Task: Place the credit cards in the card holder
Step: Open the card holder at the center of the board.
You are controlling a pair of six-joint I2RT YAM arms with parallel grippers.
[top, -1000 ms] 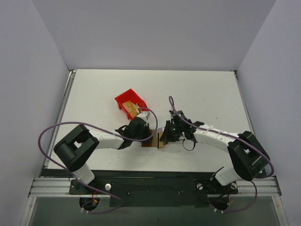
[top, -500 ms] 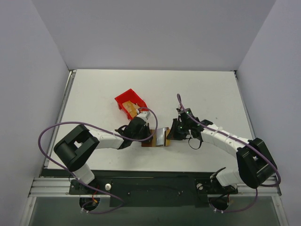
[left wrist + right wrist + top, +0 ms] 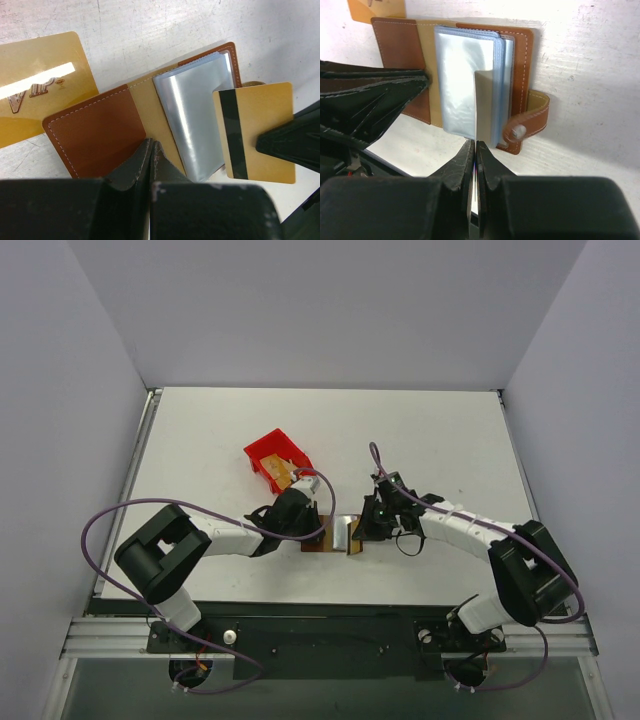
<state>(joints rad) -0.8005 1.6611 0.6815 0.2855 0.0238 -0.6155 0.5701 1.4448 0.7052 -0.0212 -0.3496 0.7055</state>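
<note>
The brown card holder (image 3: 100, 127) lies open on the table, its clear pocket panels (image 3: 192, 117) facing up and its snap tab (image 3: 532, 120) to the right. My left gripper (image 3: 151, 145) is shut, with its tips resting on the holder's left flap. My right gripper (image 3: 475, 146) is shut on a gold credit card (image 3: 257, 132) that has a dark stripe. The card's far edge (image 3: 484, 100) stands over the pocket panels. A second gold card (image 3: 42, 82) lies flat behind the holder. From above, both grippers meet at the holder (image 3: 322, 543).
A red plastic bin (image 3: 272, 453) stands just behind the left gripper and has a gold card (image 3: 283, 476) in it. The holder sits near the table's front edge (image 3: 330, 602). White walls enclose the table on three sides.
My right gripper drew back to the right with the card, then came back left to the holder. The left gripper and the holder stayed put.
</note>
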